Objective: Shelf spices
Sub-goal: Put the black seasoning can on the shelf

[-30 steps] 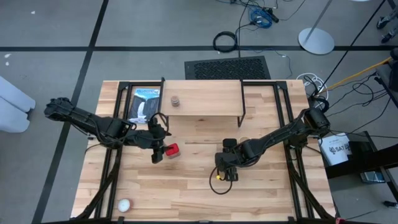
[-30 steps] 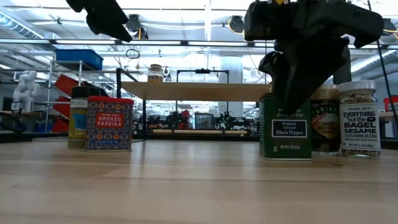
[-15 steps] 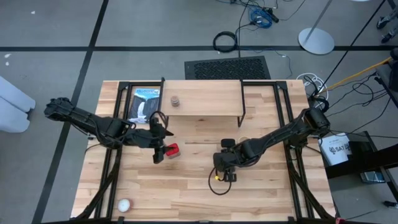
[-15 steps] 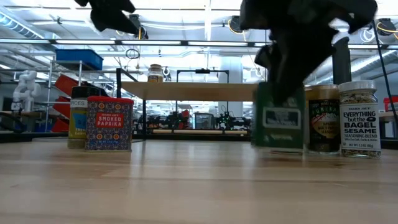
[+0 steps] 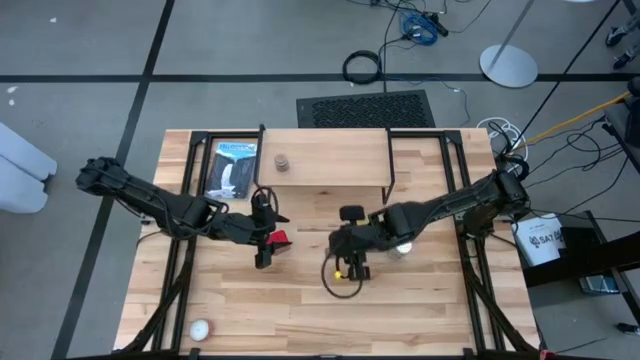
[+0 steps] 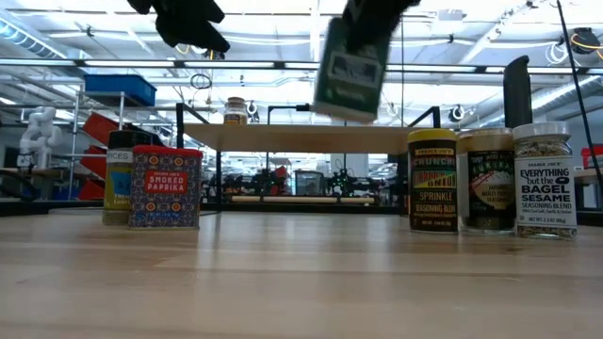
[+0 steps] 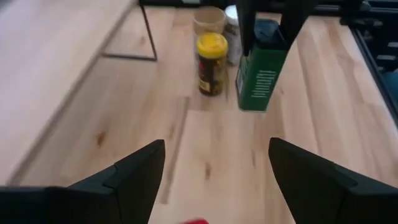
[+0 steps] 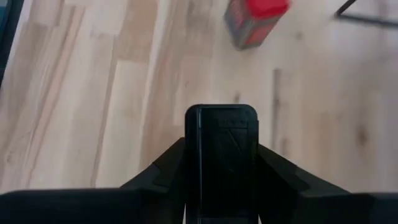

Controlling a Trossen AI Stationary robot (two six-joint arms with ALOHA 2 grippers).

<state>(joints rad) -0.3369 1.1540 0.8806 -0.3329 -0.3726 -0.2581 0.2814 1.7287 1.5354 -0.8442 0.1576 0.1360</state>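
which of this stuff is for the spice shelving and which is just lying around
Job: shelf, red tin, green tin in right gripper, yellow-lidded jar, tan-lidded jar, bagel jar, dark-lidded jar, jar on shelf.
Lying about: blue package, white ball.

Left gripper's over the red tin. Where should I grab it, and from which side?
Come straight down and close on the red tin just under its lid, pads on two opposite flat sides. It stands upright and square-sided, the left gripper hangs open over it, and a jar crowds one side, so a sideways approach looks tighter.
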